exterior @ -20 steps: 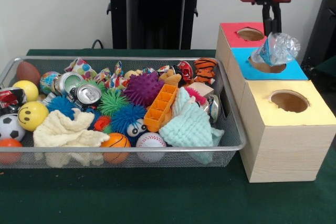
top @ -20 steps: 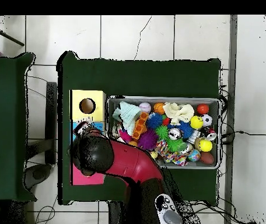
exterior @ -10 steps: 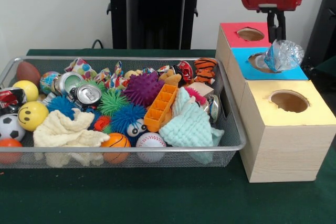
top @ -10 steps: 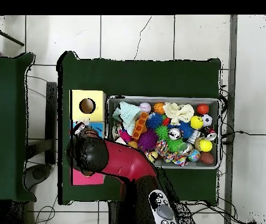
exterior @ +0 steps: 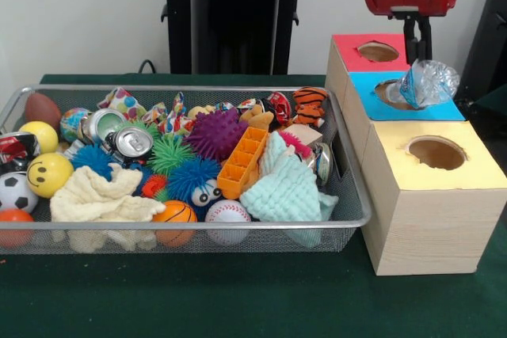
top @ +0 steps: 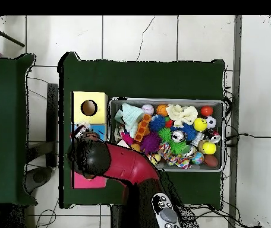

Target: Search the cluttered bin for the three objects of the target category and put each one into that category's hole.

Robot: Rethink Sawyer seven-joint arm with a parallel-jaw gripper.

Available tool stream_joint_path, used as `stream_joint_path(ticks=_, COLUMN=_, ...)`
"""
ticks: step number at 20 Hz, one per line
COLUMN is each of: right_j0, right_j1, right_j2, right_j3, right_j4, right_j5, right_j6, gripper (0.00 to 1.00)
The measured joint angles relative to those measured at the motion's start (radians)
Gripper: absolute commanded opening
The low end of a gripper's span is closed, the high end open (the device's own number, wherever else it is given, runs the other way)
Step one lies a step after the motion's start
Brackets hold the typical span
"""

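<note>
While the gripper (exterior: pixel 417 57) clamps it, the crumpled plastic bottle (exterior: pixel 428 82) hangs just below — over the blue box's hole (exterior: pixel 394 94).

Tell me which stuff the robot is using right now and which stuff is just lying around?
In the job:
- gripper, holding the crushed plastic bottle
- blue box with its hole, right beside the bottle
- wire bin

Just lying about:
- smiley ball
- purple spiky ball
- orange tray
- mint cloth
- baseball
- red box
- yellow box
</note>
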Motion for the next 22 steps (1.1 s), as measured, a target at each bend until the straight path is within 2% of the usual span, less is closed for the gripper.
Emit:
stream_joint_path(ticks=6, right_j0=-0.020, right_j1=0.000, right_j2=0.009, right_j3=0.028, right_j4=-0.001, right_j5=-0.005, right_j6=0.000, gripper=0.00)
stream_joint_path(ticks=10, right_j0=-0.041, right_j1=0.002, right_j2=0.021, right_j3=0.053, right_j4=-0.022, right_j5=-0.039, right_j6=0.000, gripper=0.00)
stream_joint_path(ticks=22, right_j0=-0.050, right_j1=0.050, right_j2=0.043, right_j3=0.063, right_j4=-0.057, right_j5=-0.141, right_j6=0.000, gripper=0.00)
